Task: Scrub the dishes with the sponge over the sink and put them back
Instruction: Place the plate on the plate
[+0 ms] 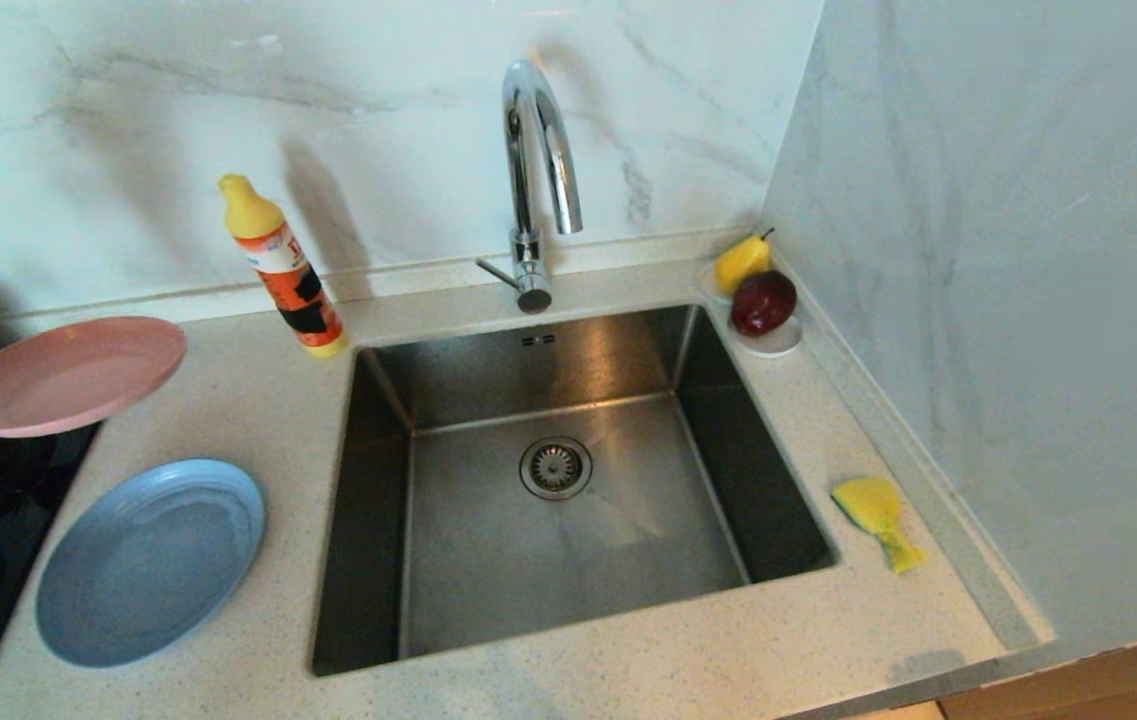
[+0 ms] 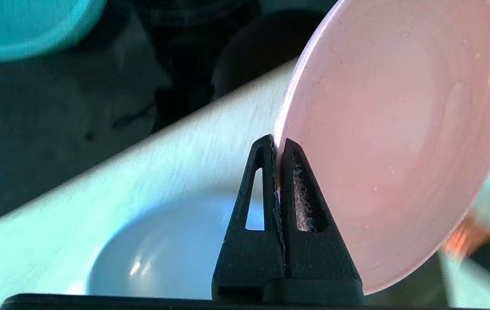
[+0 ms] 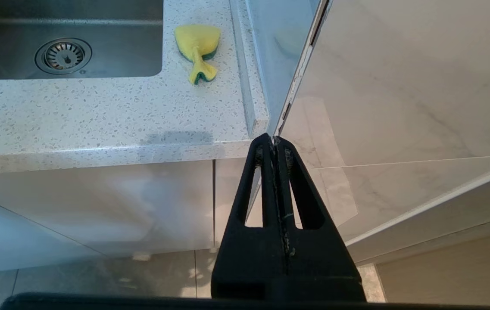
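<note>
So the left tool (image 2: pixel 278 144) has the pink plate (image 1: pixel 73 372) pinched by its rim, fingers clamped tight on the edge, and the plate is lifted off the tabletop (image 1: pixel 258 400) at the far left, tilted a bit, above and behind the light blue plate (image 1: pixel 150 560), which lies flat on the tabletop left of the sink (image 1: pixel 558 480). In the left wrist view you can catch the rim of the teal bowl (image 2: pixel 25 26) sitting over a dark surface beyond the tabletop edge. The sponge (image 1: pixel 876 518) is on the tabletop right of the sink, near the side wall. The right tool (image 3: pixel 274 140) hangs out past the front edge of the tabletop, above its height, fingers pressed together with nothing between them. Dish soap bottle (image 1: pixel 283 268) stands behind the sink's left corner, and a pear (image 1: pixel 742 262) and a dark red fruit (image 1: pixel 763 302) sit on a white saucer (image 1: pixel 776 342) at the back right corner.
</note>
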`<state>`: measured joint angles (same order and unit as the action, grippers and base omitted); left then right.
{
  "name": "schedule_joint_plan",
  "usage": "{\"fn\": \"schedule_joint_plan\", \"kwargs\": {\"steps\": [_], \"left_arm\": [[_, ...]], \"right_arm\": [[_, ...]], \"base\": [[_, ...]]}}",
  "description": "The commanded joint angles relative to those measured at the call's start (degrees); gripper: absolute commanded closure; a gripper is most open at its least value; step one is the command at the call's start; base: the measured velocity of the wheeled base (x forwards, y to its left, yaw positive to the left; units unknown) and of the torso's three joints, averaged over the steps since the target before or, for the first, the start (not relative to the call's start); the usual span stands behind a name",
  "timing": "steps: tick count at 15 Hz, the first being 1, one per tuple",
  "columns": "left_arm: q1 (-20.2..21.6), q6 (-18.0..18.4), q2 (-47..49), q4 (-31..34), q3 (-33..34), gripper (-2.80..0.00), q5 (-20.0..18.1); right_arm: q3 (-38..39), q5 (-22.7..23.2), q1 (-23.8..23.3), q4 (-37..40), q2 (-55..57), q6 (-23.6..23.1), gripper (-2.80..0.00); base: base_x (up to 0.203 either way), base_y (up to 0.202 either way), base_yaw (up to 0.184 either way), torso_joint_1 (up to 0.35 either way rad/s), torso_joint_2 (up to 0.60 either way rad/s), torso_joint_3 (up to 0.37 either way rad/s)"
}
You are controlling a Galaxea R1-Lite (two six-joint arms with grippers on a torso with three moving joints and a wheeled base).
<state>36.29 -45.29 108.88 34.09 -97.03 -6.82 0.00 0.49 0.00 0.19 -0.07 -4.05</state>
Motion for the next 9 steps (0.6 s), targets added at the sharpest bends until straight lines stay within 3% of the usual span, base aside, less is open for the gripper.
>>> {"fn": "schedule_joint_plan", "kwargs": {"steps": [1, 9], "left_arm": [[0.0, 2.6, -4.92, 0.36, 4.13, 0.0, -1.2], [-1.42, 16.66, -15.2, 0.03, 20.69, 0.0, -3.91]], "right_arm": [[0.0, 0.03, 0.0, -0.01, -0.01, -0.08, 0.0], [0.0, 0.03, 0.0, -0.01, -0.01, -0.08, 0.0]], "base": [[0.0, 0.0, 0.0, 0.0, 0.0, 0.0], [0.0, 0.0, 0.0, 0.0, 0.0, 0.0]]}}
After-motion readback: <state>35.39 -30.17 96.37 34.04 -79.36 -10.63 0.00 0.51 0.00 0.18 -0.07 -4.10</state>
